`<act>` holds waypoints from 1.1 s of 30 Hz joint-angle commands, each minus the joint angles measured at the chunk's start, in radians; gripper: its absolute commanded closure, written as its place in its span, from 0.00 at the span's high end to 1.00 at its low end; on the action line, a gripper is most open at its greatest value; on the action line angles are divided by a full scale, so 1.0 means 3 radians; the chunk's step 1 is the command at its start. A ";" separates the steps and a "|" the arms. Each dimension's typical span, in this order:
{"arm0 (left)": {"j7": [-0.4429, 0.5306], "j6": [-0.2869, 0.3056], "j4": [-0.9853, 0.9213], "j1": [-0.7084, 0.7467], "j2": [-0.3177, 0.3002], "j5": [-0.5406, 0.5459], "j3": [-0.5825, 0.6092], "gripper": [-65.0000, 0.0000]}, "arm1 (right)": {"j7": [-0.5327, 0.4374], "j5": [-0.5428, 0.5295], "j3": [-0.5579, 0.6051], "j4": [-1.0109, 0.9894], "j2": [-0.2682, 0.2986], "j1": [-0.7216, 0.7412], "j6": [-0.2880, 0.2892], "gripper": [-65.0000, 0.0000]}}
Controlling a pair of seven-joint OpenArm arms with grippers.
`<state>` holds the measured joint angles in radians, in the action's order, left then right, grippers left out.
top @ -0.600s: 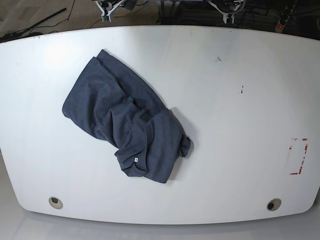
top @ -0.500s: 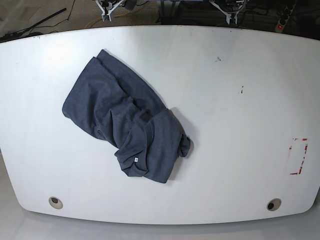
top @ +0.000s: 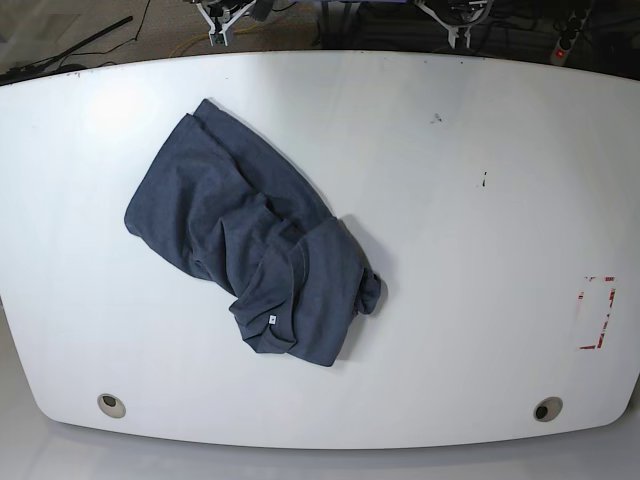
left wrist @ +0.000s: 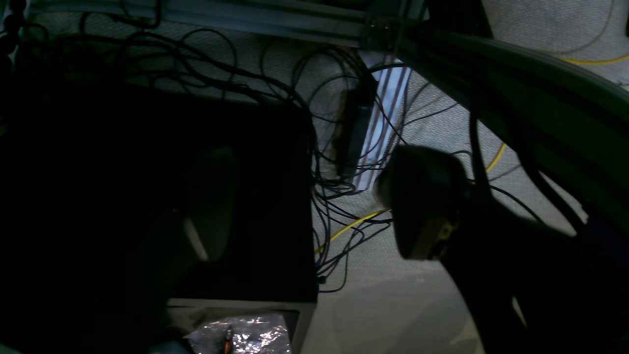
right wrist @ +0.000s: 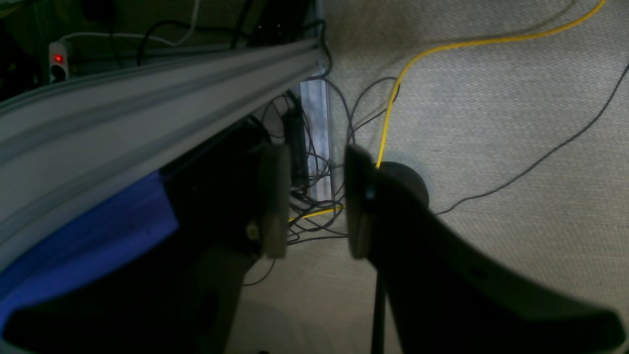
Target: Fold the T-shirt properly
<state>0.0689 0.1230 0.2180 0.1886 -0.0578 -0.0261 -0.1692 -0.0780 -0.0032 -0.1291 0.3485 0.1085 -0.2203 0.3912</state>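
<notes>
The T-shirt point(top: 250, 245) is dark slate-blue and lies crumpled in a heap on the left-centre of the white table point(top: 480, 270). Its small white neck tag point(top: 271, 320) faces up near the front of the heap. No lettering shows. My right gripper point(top: 222, 20) and my left gripper point(top: 458, 28) sit beyond the table's far edge, far from the shirt. In the right wrist view the right gripper point(right wrist: 312, 201) is open and empty over the floor. In the dark left wrist view the left gripper point(left wrist: 304, 206) also stands open and empty, its fingers point(left wrist: 422, 201) wide apart.
Two round holes point(top: 111, 404) point(top: 547, 408) sit near the table's front corners. A red tape mark point(top: 598, 312) is at the right edge. Small dark specks point(top: 484, 180) dot the right half. Cables point(right wrist: 393, 98) and a metal rail point(right wrist: 147, 93) lie on the floor behind the table.
The gripper tips at the far edge have shifted slightly. The T-shirt has not moved.
</notes>
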 commanded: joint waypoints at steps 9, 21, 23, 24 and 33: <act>-0.0038 0.0007 0.0790 0.0499 0.0001 0.0003 -0.0006 0.69 | 0.0032 -0.0002 -0.0002 0.0733 -0.0042 -0.0470 0.0023 0.27; -0.0498 0.0012 0.2283 0.1399 0.0062 0.0008 -0.0236 0.69 | 0.0222 -0.0028 -0.0017 0.1818 -0.0052 -0.1181 0.0023 0.27; -0.0534 0.0012 0.2518 0.1547 0.0067 0.0008 -0.0293 0.69 | 0.0222 -0.0028 -0.0022 0.1930 -0.0052 -0.1294 0.0023 0.27; -0.0539 0.0017 0.2600 0.1614 0.0067 0.0008 -0.0313 0.69 | 0.0222 -0.0028 -0.0022 0.1976 -0.0052 -0.1340 0.0023 0.27; -0.0529 0.0027 0.3475 0.2356 0.0124 0.0008 -0.0318 0.69 | 0.0222 -0.0196 -0.0165 0.2887 -0.0052 -0.2086 0.0023 0.27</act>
<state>-0.0990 0.1310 1.2102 0.8551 -0.0307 -0.0254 -0.2619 0.0044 -0.0341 -0.1509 1.1568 0.0864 -0.8005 0.3950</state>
